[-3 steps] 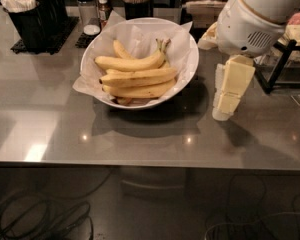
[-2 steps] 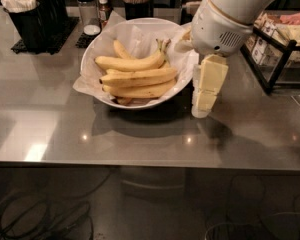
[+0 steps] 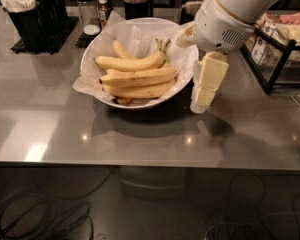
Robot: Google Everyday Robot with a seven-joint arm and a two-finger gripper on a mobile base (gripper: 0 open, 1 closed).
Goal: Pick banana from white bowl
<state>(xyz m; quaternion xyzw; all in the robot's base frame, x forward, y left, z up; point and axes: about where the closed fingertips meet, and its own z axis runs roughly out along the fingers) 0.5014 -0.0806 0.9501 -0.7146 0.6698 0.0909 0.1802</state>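
Just off the white bowl's [image 3: 140, 19] rim, the end effector [image 3: 200, 106] hangs over tabletop [image 3: 140, 144]; cannot tell its grip.

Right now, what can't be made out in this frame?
Camera view: the arm's wrist covers the white bowl's right rim; the gripper hangs just below.
Camera view: the lowest banana is mostly buried under other bananas.
Camera view: the black rack is cut by the right edge.

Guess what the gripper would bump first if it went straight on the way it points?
The gripper points down, just right of the white bowl. It would probably hit the table first, though depth is unclear.
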